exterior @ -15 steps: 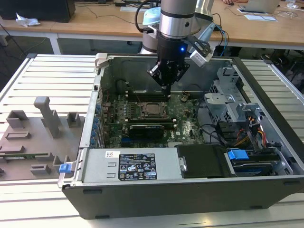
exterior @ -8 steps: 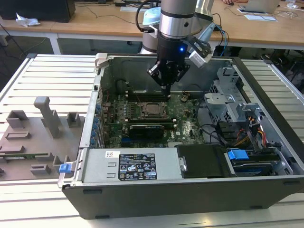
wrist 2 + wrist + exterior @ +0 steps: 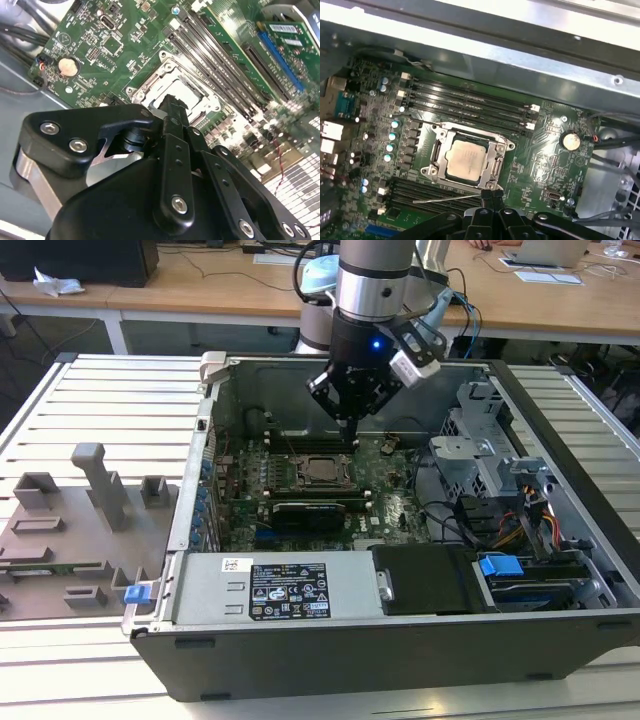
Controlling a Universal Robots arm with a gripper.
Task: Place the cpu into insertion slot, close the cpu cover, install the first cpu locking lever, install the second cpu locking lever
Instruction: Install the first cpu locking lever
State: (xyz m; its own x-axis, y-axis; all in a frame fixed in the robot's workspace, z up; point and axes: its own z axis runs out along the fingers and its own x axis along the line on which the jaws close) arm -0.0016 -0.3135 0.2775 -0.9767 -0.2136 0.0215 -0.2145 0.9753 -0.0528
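Note:
The cpu (image 3: pixel 467 159), a dull silver square, lies flat in the insertion slot (image 3: pixel 325 470) on the green motherboard. The cpu cover (image 3: pixel 469 134), a steel frame, lies down around the chip. A thin metal locking lever (image 3: pixel 445 199) runs along the socket's near side, and its end is clear of my fingertips. My gripper (image 3: pixel 490 196) hovers just beside the socket's edge with its black fingers pressed together and nothing visible between them. The exterior view puts the gripper (image 3: pixel 351 435) inside the open case, above the socket's far side. The second wrist view has the fingers (image 3: pixel 172 107) over the socket's rim.
Long black memory slots (image 3: pixel 470 102) flank the socket, and a coin battery (image 3: pixel 570 141) sits nearby. A black card (image 3: pixel 310 510), a power supply (image 3: pixel 280 585) and a drive cage (image 3: pixel 480 440) crowd the case. A grey fixture tray (image 3: pixel 70 530) lies at the exterior view's left.

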